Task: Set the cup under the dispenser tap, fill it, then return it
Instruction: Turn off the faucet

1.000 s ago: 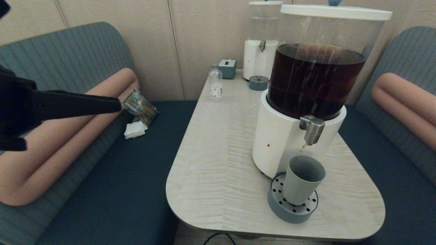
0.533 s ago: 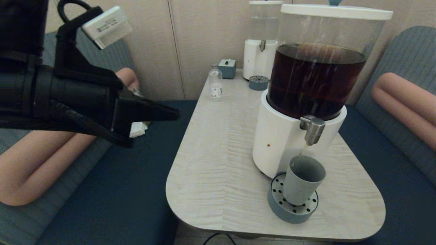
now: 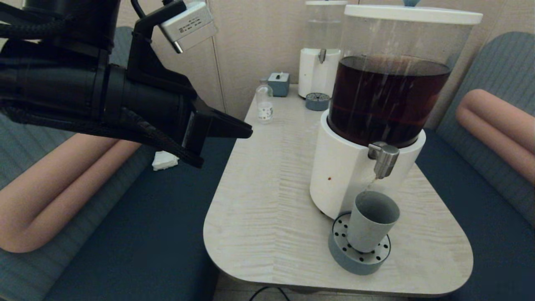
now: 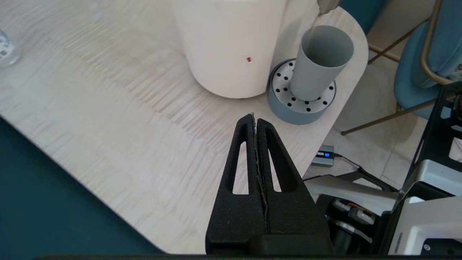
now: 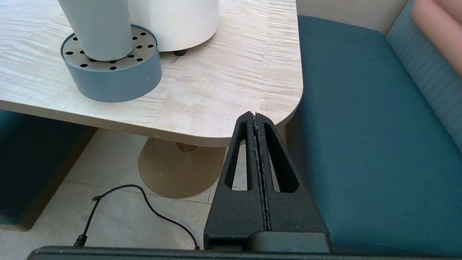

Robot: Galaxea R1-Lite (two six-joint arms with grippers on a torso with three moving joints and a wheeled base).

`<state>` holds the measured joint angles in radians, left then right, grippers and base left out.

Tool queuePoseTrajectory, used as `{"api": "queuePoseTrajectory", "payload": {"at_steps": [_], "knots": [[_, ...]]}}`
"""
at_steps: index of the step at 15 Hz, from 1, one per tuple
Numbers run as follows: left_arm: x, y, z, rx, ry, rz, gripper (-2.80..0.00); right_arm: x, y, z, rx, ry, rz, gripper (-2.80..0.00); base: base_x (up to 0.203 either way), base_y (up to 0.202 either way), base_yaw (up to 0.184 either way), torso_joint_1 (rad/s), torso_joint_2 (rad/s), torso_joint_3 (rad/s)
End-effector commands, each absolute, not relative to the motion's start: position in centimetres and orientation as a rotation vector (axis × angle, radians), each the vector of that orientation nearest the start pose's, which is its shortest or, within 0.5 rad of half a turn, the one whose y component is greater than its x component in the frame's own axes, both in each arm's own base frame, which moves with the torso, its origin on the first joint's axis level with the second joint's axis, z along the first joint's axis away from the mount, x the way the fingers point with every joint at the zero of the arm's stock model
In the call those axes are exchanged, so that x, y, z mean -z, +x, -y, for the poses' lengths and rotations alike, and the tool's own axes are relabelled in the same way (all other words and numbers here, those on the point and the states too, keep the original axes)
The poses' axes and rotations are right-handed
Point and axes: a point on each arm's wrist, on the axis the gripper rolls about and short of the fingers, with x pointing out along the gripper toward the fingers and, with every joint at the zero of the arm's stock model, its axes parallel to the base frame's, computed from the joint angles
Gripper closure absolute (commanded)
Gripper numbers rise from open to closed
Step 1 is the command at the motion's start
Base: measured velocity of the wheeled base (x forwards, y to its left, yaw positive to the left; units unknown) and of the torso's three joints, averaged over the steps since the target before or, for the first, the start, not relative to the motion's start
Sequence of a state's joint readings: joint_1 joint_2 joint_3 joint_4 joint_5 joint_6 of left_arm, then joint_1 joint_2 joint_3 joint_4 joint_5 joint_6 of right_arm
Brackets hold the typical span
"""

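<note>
One cup (image 3: 371, 226) stands upright on the drip tray (image 3: 340, 255) under the dispenser tap (image 3: 383, 159), receiving a thin stream. Left gripper (image 3: 246, 132) hovers above the table's (image 3: 267, 200) left edge, fingers together, empty. Rigid, smooth, heavier when filled: grasp mid-wall, keep level.

Beige panelled wall (image 3: 250, 42), teal bench (image 3: 138, 234), tiled floor (image 5: 119, 173).

cup (image 5: 99, 30): rim cut off in right wrist view | dispenser tap (image 4: 327, 5): only tip shows in left wrist view | cup fill level: cannot tell | bottle (image 4: 7, 50): cropped
</note>
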<state>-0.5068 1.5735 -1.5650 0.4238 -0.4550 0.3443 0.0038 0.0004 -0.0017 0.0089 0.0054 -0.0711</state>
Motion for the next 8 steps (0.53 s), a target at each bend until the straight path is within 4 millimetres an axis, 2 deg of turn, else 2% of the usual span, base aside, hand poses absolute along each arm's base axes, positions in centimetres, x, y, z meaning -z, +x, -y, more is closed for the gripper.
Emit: {"api": "queuePoseTrajectory", "payload": {"at_steps": [1,5,8], "knots": [[-32.8,22.8,14.4,1.039,0.328,-0.287,0.00,-7.5,-2.3,0.0,-0.011,-0.072,-0.005,0.00,0.000,0.000,0.000,0.000,0.00,0.000],[-32.1,22.1,16.2,1.107,0.341,-0.284,0.00,-7.5,-2.3,0.0,-0.011,-0.072,-0.006,0.00,0.000,0.000,0.000,0.000,0.00,0.000],[-30.5,22.3,18.4,1.160,0.358,-0.334,0.00,-7.5,-2.3,0.0,-0.011,-0.072,-0.006,0.00,0.000,0.000,0.000,0.000,0.00,0.000]]}}
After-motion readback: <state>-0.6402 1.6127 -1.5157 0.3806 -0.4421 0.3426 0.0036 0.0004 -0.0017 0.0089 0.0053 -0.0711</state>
